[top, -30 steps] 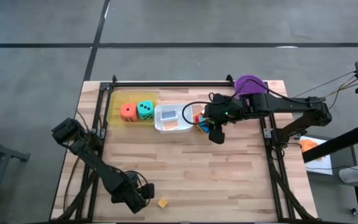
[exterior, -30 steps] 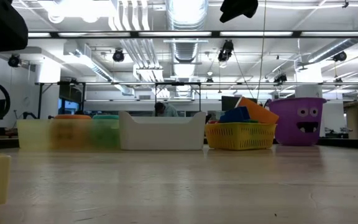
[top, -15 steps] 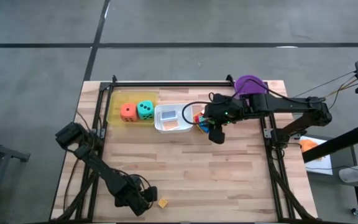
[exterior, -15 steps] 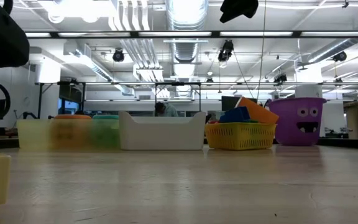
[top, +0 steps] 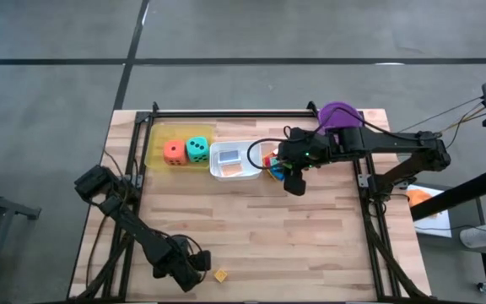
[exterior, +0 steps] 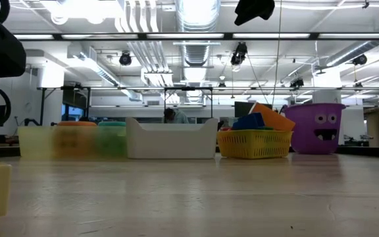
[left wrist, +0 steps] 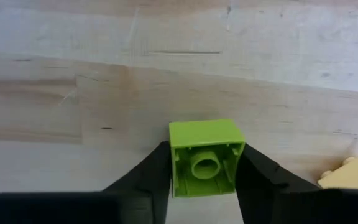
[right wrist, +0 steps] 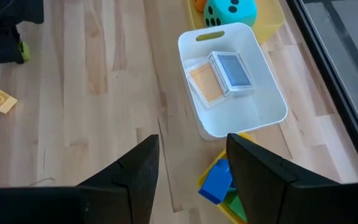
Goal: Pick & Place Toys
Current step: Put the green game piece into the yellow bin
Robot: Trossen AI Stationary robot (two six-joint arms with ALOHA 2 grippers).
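Pickup step, I judge: near the table's front edge my left gripper (left wrist: 202,186) is clamped on a green block (left wrist: 205,157), a yellow block (top: 220,275) just beside it. Next I must lift. My right gripper (right wrist: 188,171), released and empty, hovers over the block basket (exterior: 254,143) toward the back edge.

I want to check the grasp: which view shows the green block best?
The left wrist view: the green block sits between the left gripper fingers. The right wrist view shows only a green sliver; high and low views hide it.

Two dark jointed arms, black cable looped at the right arm (top: 378,143), matte black wedge-shaped fingers (left wrist: 145,180) (smooth-faced)
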